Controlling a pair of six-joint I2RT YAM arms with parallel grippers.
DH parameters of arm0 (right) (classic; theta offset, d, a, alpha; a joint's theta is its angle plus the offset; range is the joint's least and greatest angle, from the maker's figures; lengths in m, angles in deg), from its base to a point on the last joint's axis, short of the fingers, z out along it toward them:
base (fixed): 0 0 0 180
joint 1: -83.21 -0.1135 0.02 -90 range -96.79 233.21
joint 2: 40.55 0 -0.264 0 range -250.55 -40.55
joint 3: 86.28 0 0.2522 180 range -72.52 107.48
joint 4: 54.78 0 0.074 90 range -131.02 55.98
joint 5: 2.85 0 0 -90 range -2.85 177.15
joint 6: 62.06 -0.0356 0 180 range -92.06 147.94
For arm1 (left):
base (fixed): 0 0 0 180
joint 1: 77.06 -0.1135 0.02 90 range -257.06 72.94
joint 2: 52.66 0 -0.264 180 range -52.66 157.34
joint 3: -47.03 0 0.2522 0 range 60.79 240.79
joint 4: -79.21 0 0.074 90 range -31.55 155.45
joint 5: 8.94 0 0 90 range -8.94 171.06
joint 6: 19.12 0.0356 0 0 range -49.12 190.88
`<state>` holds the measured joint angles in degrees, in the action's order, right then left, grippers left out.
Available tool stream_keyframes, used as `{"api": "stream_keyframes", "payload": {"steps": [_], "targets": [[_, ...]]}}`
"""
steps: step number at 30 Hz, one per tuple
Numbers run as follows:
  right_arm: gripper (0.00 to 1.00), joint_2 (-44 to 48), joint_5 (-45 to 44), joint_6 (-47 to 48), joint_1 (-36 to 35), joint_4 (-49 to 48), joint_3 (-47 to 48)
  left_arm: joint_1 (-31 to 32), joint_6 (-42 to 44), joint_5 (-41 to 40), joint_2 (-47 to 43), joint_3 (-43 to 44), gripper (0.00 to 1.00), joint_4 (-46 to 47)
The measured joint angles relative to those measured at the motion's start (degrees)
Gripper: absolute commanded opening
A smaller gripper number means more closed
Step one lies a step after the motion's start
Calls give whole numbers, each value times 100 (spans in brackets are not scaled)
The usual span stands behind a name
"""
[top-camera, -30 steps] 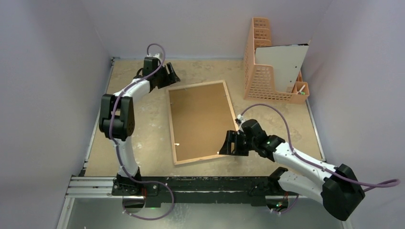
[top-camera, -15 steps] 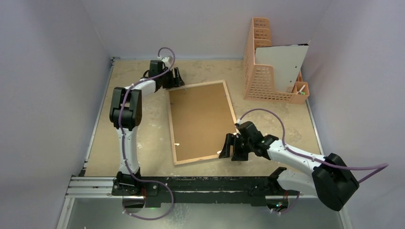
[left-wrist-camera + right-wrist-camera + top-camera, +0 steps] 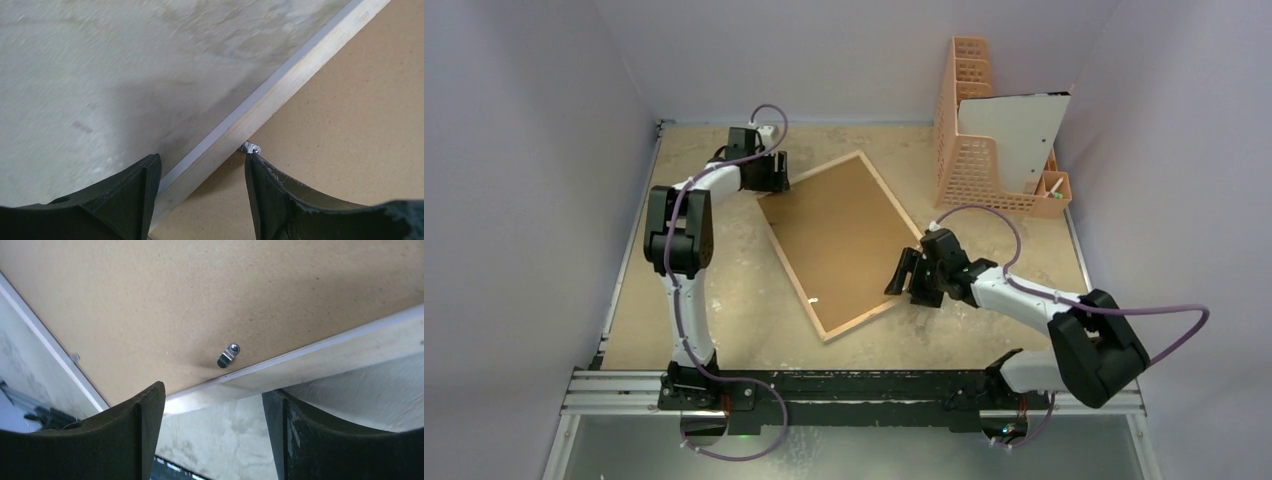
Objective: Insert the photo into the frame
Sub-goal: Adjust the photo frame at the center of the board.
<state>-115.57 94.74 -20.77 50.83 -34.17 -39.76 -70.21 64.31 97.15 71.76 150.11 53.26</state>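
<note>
Sitting over the wood rim of the frame, the left claw is open. One finger is on the table side. The other is over the brown backing board, right by a small metal clip.

The right claw is open too. It points at the rim of the near short side, with another clip just past it.

The frame lies flat on the table, back side up, between the two claws. Its long way runs from far to near and leans right at the near end. The left claw is at the far left corner. The right claw is by the near right corner, which it hides from above.

The glass faces down, so I cannot see it. A white sheet stands in the orange basket, closer to the right arm. It may be the photo, but I cannot tell.
</note>
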Motion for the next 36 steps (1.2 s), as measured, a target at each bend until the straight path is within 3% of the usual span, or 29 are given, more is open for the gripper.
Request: {"api": "stream_keyframes", "payload": {"steps": [12,23,28,36], "targets": [[71,-734,-944,529,540,-767,479,-57,-479,-1499,-367,68,63,-1912],[70,-990,-1578,813,584,-870,671,164,-719,-1891,-2068,-2031,63,-2975],[67,-1250,-1891,883,575,-680,968,278,-977,-1965,-2465,-2433,65,-3362],[52,-1357,-2138,1198,566,-227,1281,369,-1563,-2341,-3237,-2734,66,-3158]]}}
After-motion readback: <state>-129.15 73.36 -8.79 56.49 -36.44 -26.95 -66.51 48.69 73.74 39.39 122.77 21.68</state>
